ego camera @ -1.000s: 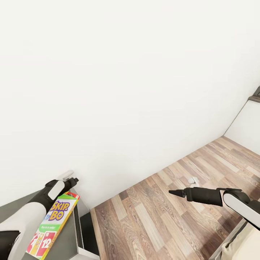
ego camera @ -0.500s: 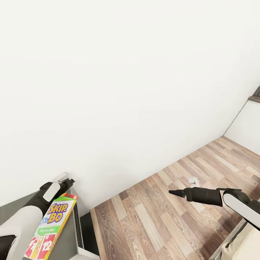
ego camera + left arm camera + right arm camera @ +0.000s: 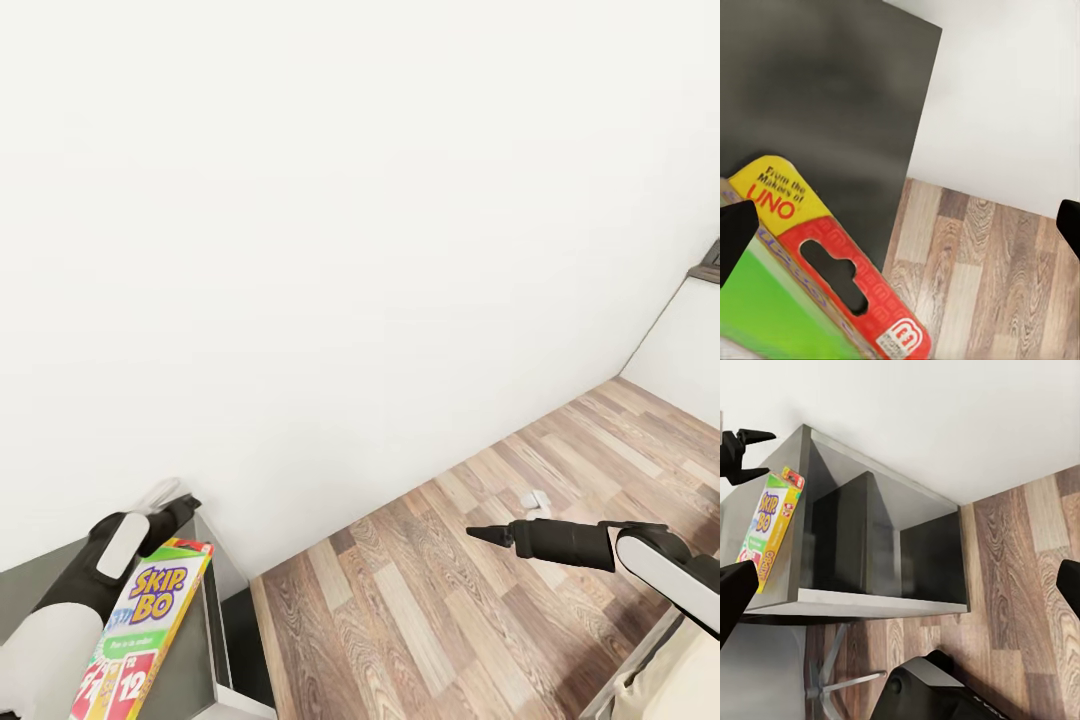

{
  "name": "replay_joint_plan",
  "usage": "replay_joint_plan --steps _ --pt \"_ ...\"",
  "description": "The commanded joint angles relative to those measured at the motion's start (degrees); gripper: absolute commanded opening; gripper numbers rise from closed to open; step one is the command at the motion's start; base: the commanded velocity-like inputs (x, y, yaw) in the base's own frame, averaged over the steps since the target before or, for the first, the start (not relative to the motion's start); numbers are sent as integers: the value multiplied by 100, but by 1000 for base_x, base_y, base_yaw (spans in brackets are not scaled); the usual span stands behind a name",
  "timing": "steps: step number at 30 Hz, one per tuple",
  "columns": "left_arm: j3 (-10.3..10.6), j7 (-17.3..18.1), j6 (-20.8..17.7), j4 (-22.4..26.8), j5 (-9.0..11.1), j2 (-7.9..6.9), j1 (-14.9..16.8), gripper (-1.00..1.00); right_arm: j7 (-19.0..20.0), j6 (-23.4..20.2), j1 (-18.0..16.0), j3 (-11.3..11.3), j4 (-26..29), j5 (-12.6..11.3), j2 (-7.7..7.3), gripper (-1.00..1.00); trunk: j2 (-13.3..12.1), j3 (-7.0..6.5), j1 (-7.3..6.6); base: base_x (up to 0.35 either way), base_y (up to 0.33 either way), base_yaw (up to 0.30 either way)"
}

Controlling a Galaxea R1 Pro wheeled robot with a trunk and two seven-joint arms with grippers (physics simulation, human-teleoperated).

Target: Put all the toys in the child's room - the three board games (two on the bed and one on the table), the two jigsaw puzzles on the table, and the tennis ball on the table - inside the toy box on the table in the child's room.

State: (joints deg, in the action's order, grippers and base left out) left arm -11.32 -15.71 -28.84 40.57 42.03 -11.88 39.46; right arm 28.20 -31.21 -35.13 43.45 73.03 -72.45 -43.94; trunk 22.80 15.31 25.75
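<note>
My left gripper (image 3: pixel 178 500) hangs over the far end of the SKIP-BO box (image 3: pixel 135 625), which lies flat on the dark grey cabinet top (image 3: pixel 190 650) against the white wall (image 3: pixel 350 250). The fingers stand parted and clasp nothing. In the left wrist view their dark tips sit at the picture's two edges, and the box runs out of frame there, so its lower half is cut off. What can be read on it is "From the Makers of UNO" on a yellow corner and a small maker's mark on the red hanger tab. The head view gives the purple "SKIP-BO" title, with red cards marked 12 at its near end. My own left forearm covers part of that end.

My right gripper (image 3: pixel 483 534) points out over the wood-plank floor (image 3: pixel 450 600), clear of everything, fingertips spread wide in its wrist view. That camera looks back at the cabinet's open compartments (image 3: pixel 862 547), too dark to show any contents. A small white object (image 3: pixel 536 498) lies on the floor beyond the right gripper, too small to identify.
</note>
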Motion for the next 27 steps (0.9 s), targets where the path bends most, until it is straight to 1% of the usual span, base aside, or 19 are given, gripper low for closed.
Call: replay_joint_plan --steps 1,3,6,8,13,16,17,19,22,24,25,27 --pt "-6 -48 -25 15 61 0 1 100 -2 -16 -12 17 -1 -41 -5 100 12 11 4 0 0 0" --pt "-65 -50 -96 140 92 13 -66 100 -1 -16 -12 16 0 -41 -5 100 12 11 4 0 0 0" --pt "-85 -50 -124 185 117 20 -88 100 0 -16 -12 18 -1 -41 -4 100 12 11 4 0 0 0" --pt "-114 -49 -164 254 183 31 -120 100 0 -16 -11 17 -1 -41 -3 100 12 11 4 0 0 0" --pt "-124 -48 -192 316 265 44 -140 100 -2 -16 -11 17 -2 -41 -2 100 12 11 4 0 0 0" --pt "-121 -47 -223 491 388 62 -162 100 -5 -15 -14 20 -5 -41 -1 100 12 11 4 0 0 0" --pt "-121 -47 -223 491 388 62 -162 100 -5 -15 -14 20 -5 -41 -1 100 12 11 4 0 0 0" --pt "-120 -47 -281 683 465 68 -183 100 -6 -12 -16 22 -4 -41 -1 100 12 11 4 0 0 0" --pt "-119 -47 -332 796 502 71 -203 100 -6 -11 -15 22 -5 -41 -1 100 12 11 4 0 0 0" --pt "-130 -47 -455 1075 559 73 -259 100 -7 -10 -14 23 -4 -41 -1 100 12 11 4 0 0 0" --pt "-130 -47 -455 1075 559 73 -259 100 -7 -10 -14 23 -4 -41 -1 100 12 11 4 0 0 0" --pt "-149 -47 -561 1408 596 62 -333 100 -7 -9 -13 23 -2 -41 0 100 12 11 4 0 0 0"
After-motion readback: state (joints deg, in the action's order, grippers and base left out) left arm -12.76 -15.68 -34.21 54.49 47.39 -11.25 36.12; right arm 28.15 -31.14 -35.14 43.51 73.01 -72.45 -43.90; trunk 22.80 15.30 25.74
